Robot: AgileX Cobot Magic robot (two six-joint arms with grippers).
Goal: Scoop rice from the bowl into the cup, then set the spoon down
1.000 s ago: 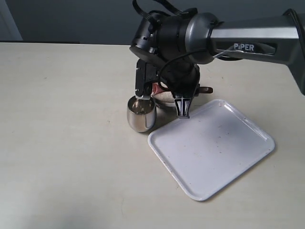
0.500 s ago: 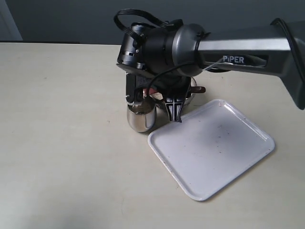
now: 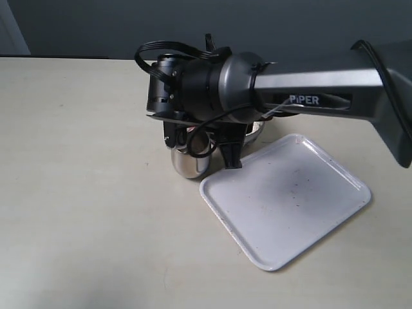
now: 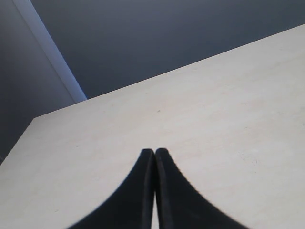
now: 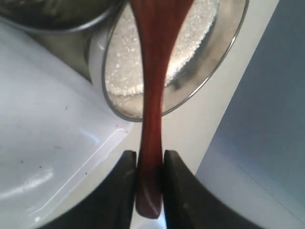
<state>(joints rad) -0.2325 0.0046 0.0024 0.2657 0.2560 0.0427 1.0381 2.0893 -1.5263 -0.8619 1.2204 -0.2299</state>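
Reddish-brown wooden spoon (image 5: 152,71) sits pinched by its handle in the right hand (image 5: 150,156) above rice (image 5: 121,67) in the bowl (image 5: 202,81); left hand (image 4: 154,153) pressed together.

Tray: a white rectangular serving tray (image 3: 286,199) with rounded corners and a raised rim, lying flat on the table at about 4 o'clock from the middle of the exterior view.
Tray's turn: set on the diagonal, its four corners pointing roughly to 12, 3, 6 and 9 o'clock.
Tray's surface: glossy, with a few small dark specks scattered toward its middle.
Table: a pale cream matte tabletop (image 3: 84,206), filling most of the exterior view.
Backdrop: a dark blue-grey wall (image 3: 96,26) behind the table's far edge, at 12 o'clock.
Pale strip: a light band (image 3: 11,29) at 10 o'clock, perhaps a door frame.
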